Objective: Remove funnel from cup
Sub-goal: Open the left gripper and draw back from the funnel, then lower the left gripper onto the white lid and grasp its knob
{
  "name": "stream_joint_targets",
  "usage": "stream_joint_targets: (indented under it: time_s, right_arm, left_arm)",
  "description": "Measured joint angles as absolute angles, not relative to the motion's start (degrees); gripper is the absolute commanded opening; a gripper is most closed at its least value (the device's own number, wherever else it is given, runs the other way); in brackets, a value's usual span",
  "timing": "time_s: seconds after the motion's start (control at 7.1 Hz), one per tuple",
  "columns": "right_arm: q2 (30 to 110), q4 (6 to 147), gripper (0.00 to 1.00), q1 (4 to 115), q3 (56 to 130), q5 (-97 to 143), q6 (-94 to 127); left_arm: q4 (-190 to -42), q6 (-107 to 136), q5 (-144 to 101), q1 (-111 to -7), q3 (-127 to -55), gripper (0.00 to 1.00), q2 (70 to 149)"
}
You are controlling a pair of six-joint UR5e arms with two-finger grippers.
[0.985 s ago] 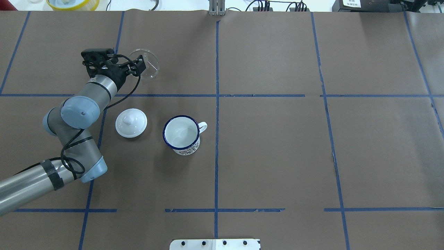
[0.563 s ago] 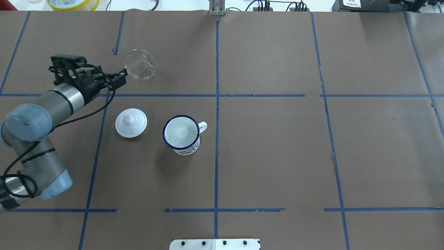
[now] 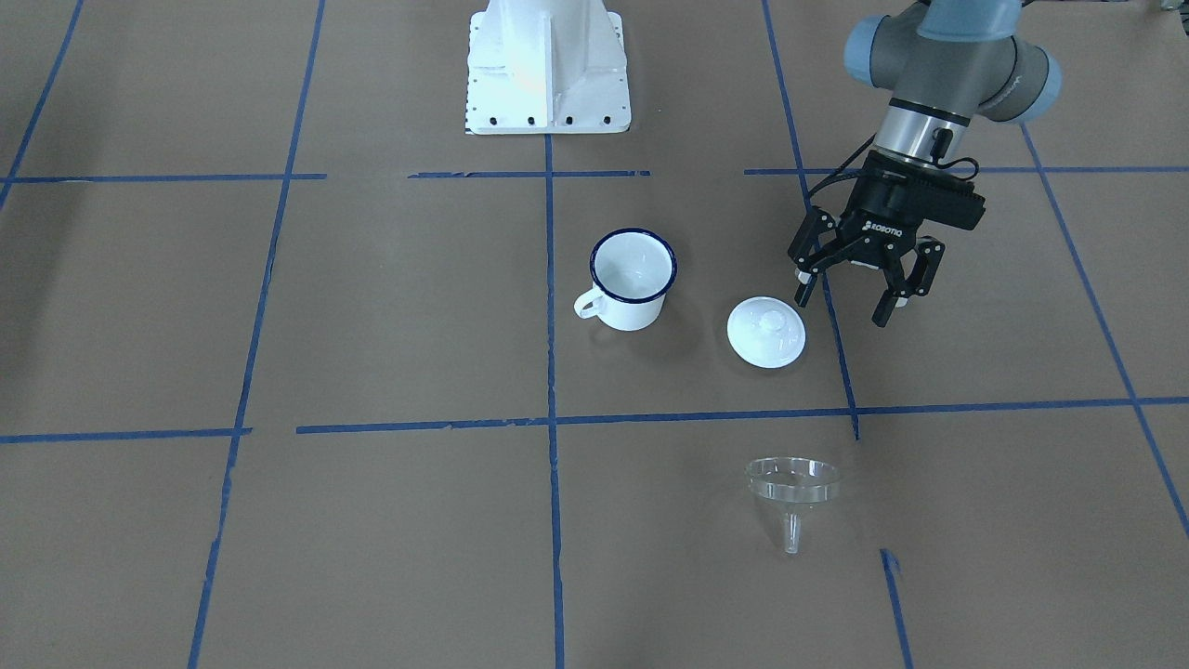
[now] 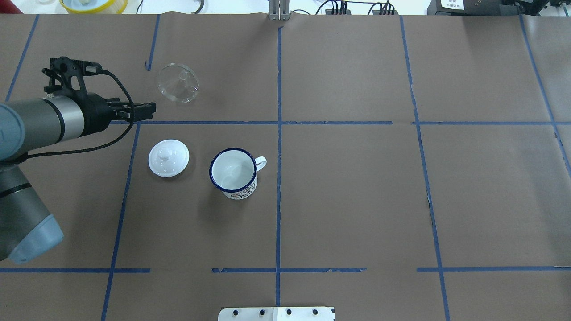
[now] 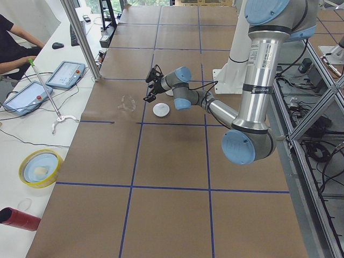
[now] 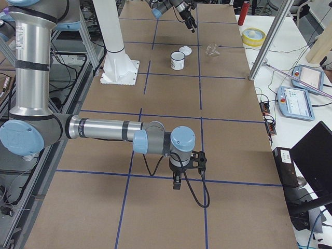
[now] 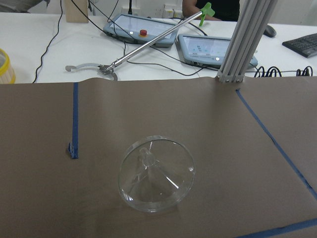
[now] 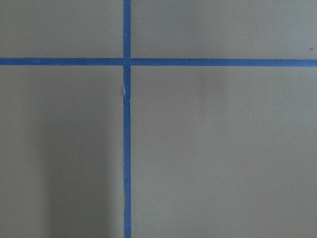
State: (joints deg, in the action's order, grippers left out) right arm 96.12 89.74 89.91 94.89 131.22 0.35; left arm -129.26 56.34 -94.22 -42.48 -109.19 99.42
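The clear funnel (image 4: 177,83) lies tipped on the brown paper at the far left, its spout pointing away from the robot; it also shows in the front view (image 3: 792,492) and the left wrist view (image 7: 156,173). The white cup (image 4: 233,173) with a blue rim stands empty and upright near the middle, also in the front view (image 3: 632,279). My left gripper (image 3: 841,307) is open and empty, above the table, apart from the funnel; overhead it (image 4: 149,107) sits left of and nearer than the funnel. My right gripper (image 6: 176,184) shows only in the exterior right view, open and empty.
A white round lid (image 4: 168,158) with a knob lies left of the cup, close under the left gripper in the front view (image 3: 766,332). Blue tape lines cross the paper. A metal post (image 7: 242,39) and tablets stand beyond the far edge.
My left gripper has drawn back left and toward the robot, away from the funnel it was at a second ago. The funnel stays on the paper, shifted slightly left. Cup and lid unmoved.
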Motion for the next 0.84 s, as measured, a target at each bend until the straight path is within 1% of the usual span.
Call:
stream_joint_targets:
  time_s: [0.14, 0.28, 0.42, 0.56, 0.84]
  right_arm:
    - [96.1, 89.7, 1.0, 89.9, 94.9, 131.2, 0.4]
    - [96.1, 89.7, 1.0, 89.9, 94.9, 131.2, 0.3]
    - [96.1, 89.7, 1.0, 89.9, 94.9, 131.2, 0.4]
    - [96.1, 89.7, 1.0, 89.9, 94.9, 131.2, 0.4]
    - [96.1, 89.7, 1.0, 89.9, 94.9, 131.2, 0.4]
  left_arm:
    - [-122.7, 56.3, -100.6, -43.9, -109.6, 1.0, 101.5]
    - [-113.3, 56.1, -104.8, -44.5, -109.3, 1.0, 105.3]
    - [-104.4, 55.0, -106.7, -44.7, -108.2, 1.0, 109.4]
    - [-99.0, 53.4, -107.6, -44.6, -105.9, 1.0, 112.2]
    - [-98.0, 51.5, -108.7, -43.6, -100.8, 1.0, 113.4]
